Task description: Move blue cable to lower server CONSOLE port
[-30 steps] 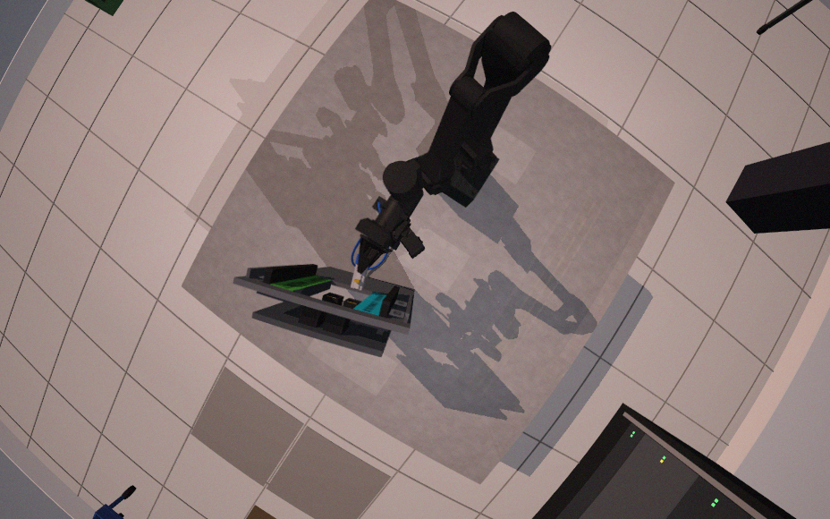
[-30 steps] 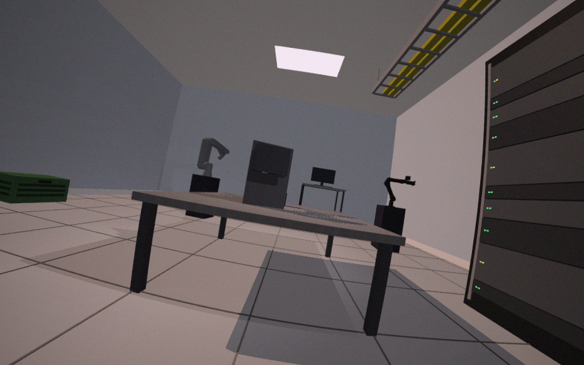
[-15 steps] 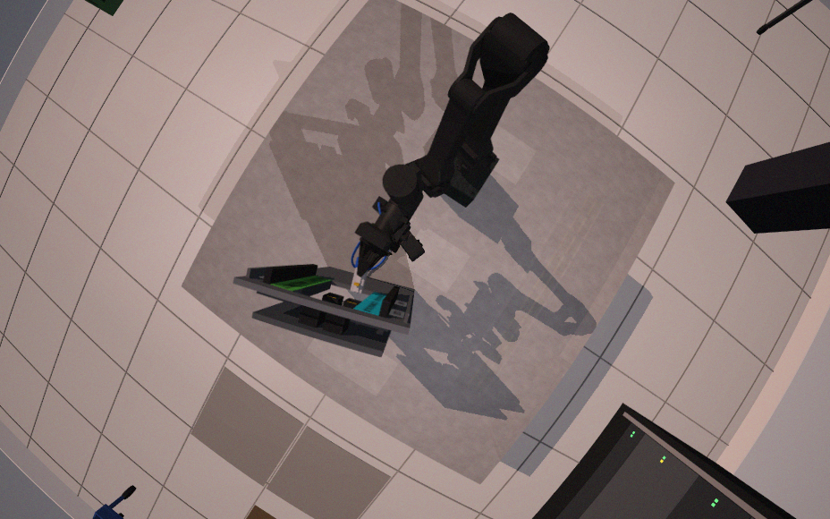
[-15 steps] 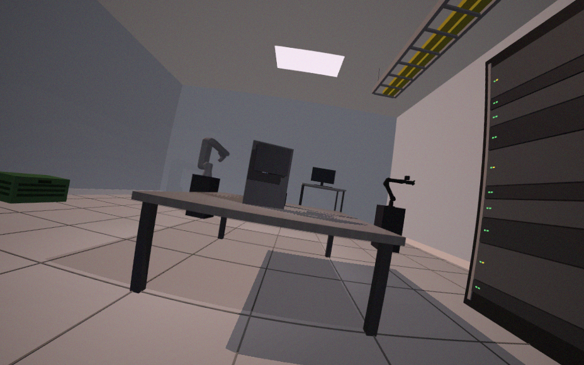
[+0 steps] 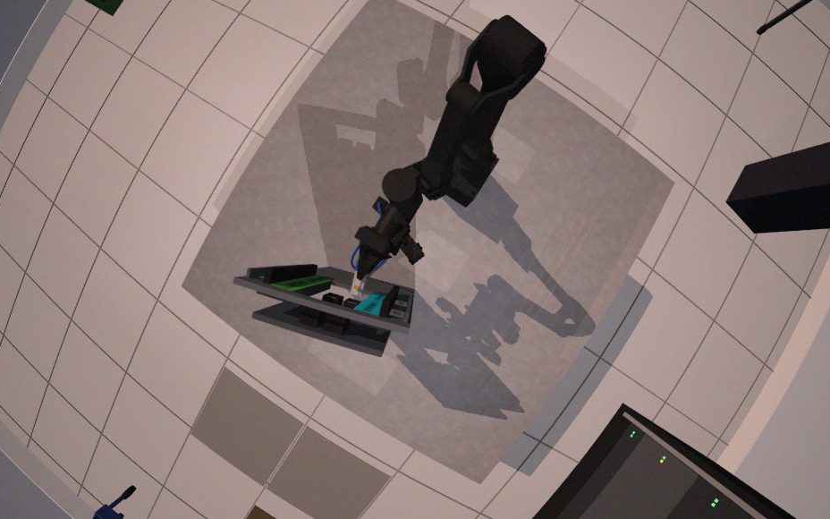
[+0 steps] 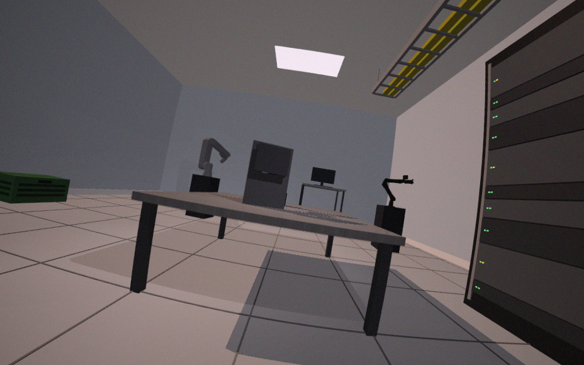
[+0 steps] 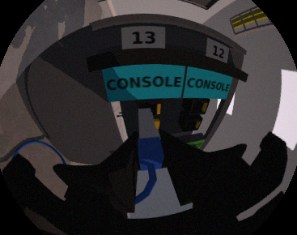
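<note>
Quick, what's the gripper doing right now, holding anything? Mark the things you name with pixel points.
Gripper (image 5: 359, 276) (image 7: 148, 134): closed on the blue cable's plug (image 7: 150, 151).
</note>
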`<action>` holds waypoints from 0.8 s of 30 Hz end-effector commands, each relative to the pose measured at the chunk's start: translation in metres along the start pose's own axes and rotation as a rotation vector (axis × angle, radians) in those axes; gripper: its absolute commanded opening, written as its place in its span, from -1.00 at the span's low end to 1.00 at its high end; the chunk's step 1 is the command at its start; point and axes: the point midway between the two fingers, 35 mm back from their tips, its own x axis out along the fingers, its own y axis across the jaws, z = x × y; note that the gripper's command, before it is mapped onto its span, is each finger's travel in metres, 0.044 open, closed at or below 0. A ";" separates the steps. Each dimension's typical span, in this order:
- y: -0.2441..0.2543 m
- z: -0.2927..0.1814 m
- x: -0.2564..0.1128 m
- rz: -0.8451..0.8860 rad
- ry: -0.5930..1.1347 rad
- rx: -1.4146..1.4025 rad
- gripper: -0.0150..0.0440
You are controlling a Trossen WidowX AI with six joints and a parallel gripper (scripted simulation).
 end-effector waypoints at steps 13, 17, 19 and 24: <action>-0.006 0.002 0.008 -0.016 0.003 0.001 -0.49; -0.006 0.002 0.010 -0.016 0.003 0.001 -0.49; -0.006 0.002 0.010 -0.016 0.003 0.001 -0.49; -0.006 0.002 0.010 -0.017 0.003 0.001 -0.49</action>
